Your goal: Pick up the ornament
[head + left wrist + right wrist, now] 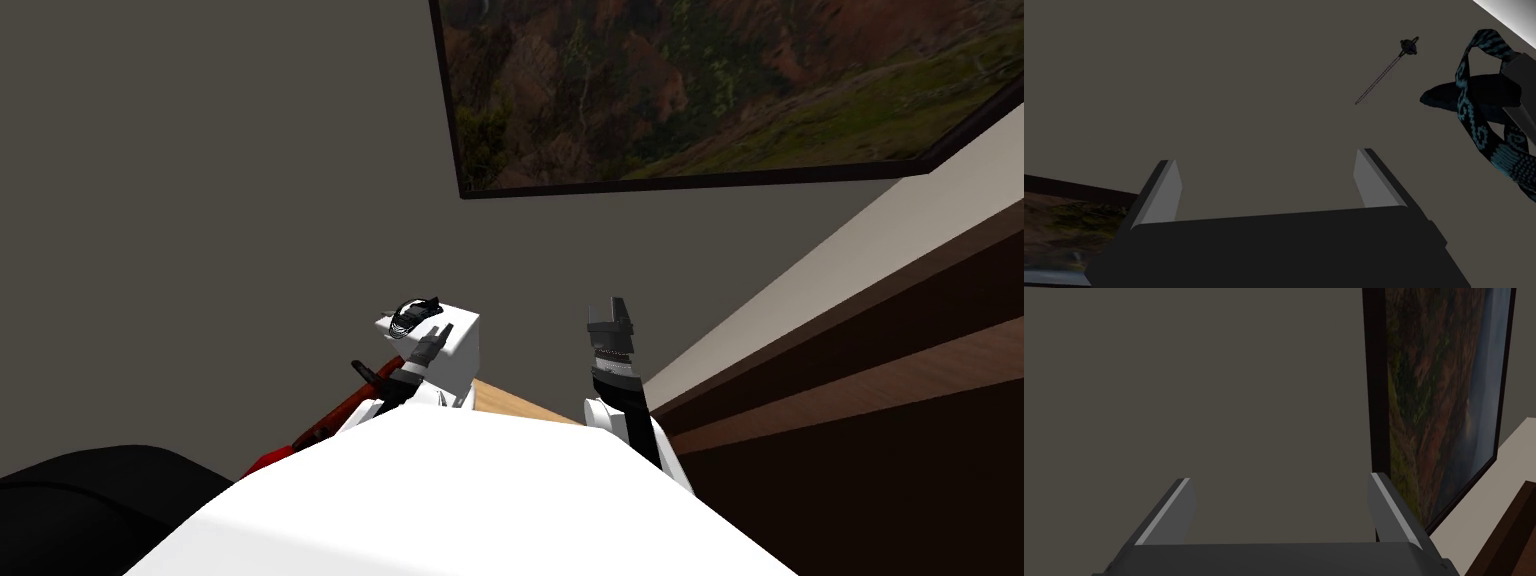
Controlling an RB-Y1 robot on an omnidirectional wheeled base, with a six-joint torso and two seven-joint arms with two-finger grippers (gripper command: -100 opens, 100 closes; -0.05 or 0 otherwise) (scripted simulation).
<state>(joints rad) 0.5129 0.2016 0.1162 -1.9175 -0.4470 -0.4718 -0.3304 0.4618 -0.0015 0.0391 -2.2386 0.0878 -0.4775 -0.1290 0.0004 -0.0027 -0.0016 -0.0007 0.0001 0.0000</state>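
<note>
Reaching step, I'd say: the left hand [1266, 157] stands wide open, empty; the dark ornament [1474, 95] sits on a white box [462, 345] at its eleven o'clock; next, centre and close; right hand [1281, 480] open, idle.

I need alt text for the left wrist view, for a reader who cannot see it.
The open left gripper faces a grey wall; a black and teal ornament sits beyond one finger, outside the gap. A thin dark rod shows near it.
</note>
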